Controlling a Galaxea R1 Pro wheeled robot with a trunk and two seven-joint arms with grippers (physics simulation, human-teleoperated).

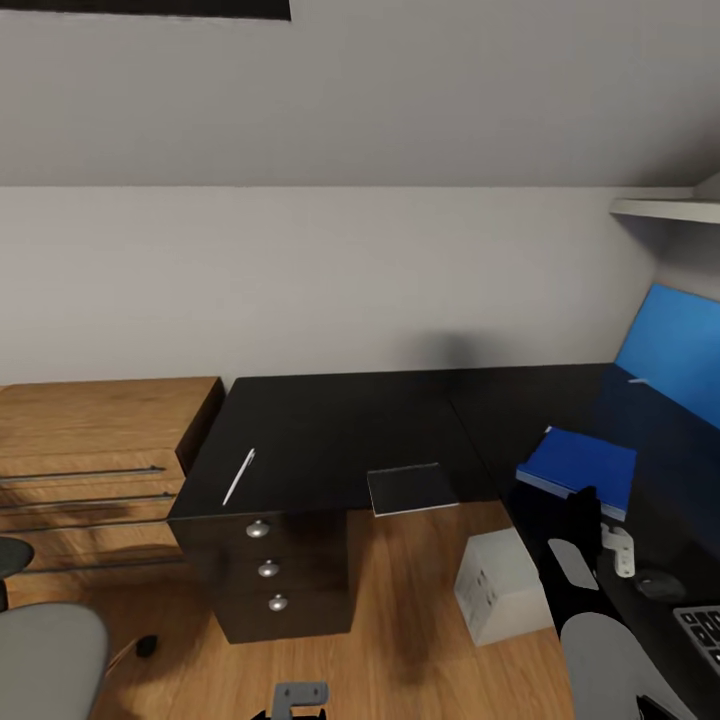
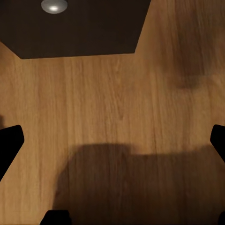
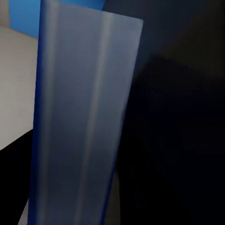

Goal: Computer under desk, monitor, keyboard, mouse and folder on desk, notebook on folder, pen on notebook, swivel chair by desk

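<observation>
Head view: flat bright blue rectangular folder (image 1: 582,468) lies on the glossy black L-shaped tabletop (image 1: 330,430), on its right wing, just beyond the right gripper (image 1: 588,505); whether its jaws are apart or clamped on the folder's near edge cannot be told. Right wrist view: folder (image 3: 79,117) close up, long axis running along the fingers' line. Thin dark grey-black notebook (image 1: 411,489) sits at the front edge of the tabletop's inner corner, overhanging slightly, well left of the folder; thin white stick pen (image 1: 238,476) lies further left, diagonal. Left gripper (image 2: 112,140): jaws apart, over the light wood plank floor (image 2: 93,103). Judgement: right arm is nearer the notebook.
</observation>
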